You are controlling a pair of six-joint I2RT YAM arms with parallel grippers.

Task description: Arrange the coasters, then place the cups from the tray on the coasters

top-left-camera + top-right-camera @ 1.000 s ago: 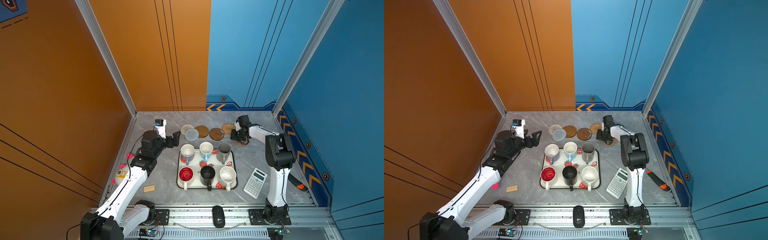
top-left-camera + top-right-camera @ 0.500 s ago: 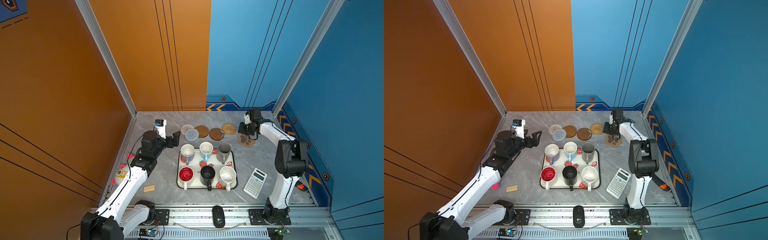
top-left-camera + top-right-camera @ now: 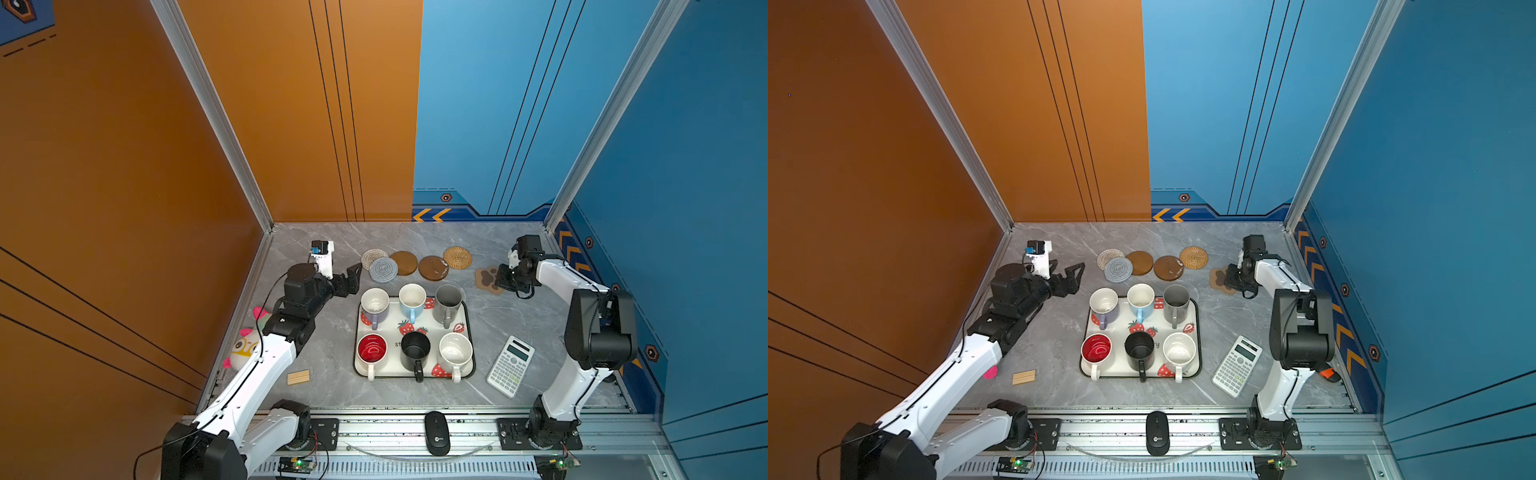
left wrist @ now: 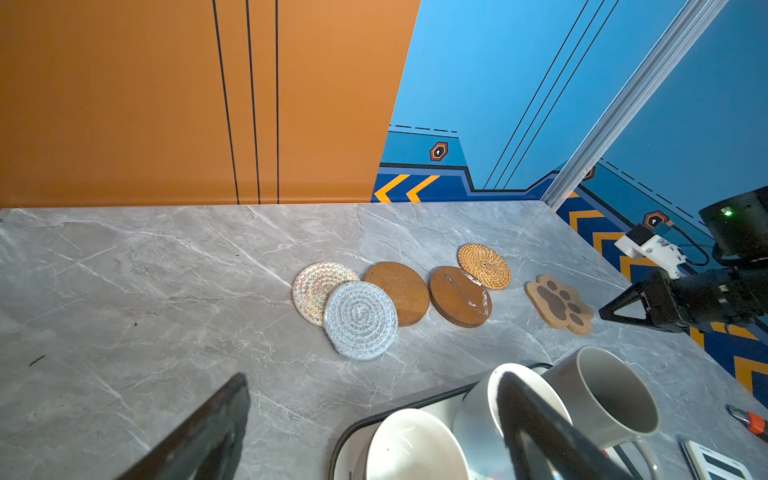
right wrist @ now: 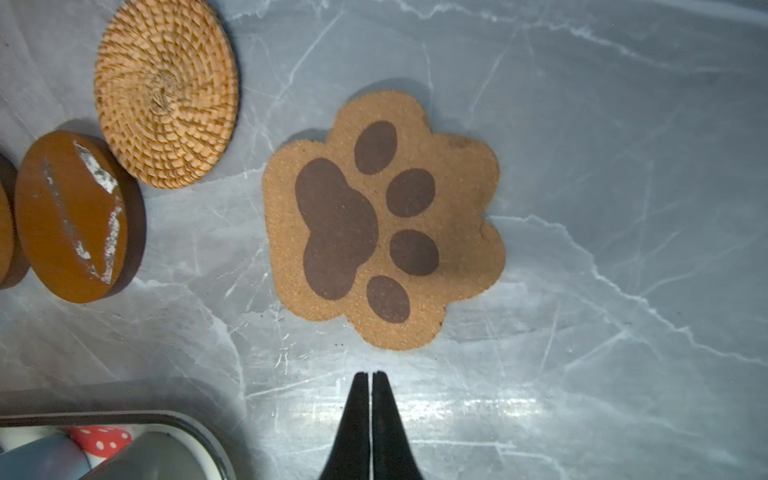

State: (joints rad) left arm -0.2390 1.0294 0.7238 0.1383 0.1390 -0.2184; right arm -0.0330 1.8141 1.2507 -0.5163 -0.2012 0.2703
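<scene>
Six coasters are lying along the far side of the grey marble table (image 3: 519, 316), and I am sorting them before any mug goes out. My right jaws are pressed together and empty, their tips sitting just near of the brown cork-like paw-shaped coaster (image 5: 382, 220) without touching it. Closed like this, I judge, they are serving as a pusher for a mat too thin to pinch. That paw coaster is lying flat at the right end of the row, apart from the tan round rattan coaster (image 5: 166, 91), which is touching or overlapping the scuffed brown wooden disc (image 5: 70, 216). Farther left, the grey-blue woven round coaster (image 4: 360, 319) is lying partly over the cream woven round coaster (image 4: 316, 291) and against the plain brown wooden disc (image 4: 401, 291). My left jaws are standing wide apart, holding nothing, hovering by the row's left end. All six handled mugs (image 3: 412, 298) are sitting upright on the cream strawberry-print tray (image 3: 392, 375).
</scene>
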